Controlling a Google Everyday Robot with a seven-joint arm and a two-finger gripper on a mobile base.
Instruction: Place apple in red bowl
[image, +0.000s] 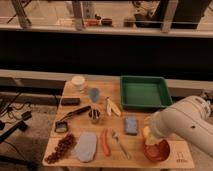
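The red bowl (159, 151) stands near the front right corner of the wooden table (75, 161). The apple (146, 133), pale yellow, shows at the tip of my white arm, just above and behind the bowl's left rim. My gripper (151, 136) is at the end of the arm that comes in from the right, right over the bowl and against the apple. The arm's wrist hides most of the gripper. I cannot tell whether the apple is held or rests on the table.
A green tray (145, 92) sits at the back right. A blue sponge (131, 125), fork (119, 143) and orange carrot (105, 142) lie left of the bowl. A peeled banana (113, 106), metal cup (94, 116), grey cloth (86, 146) and dark grapes (60, 148) lie further left.
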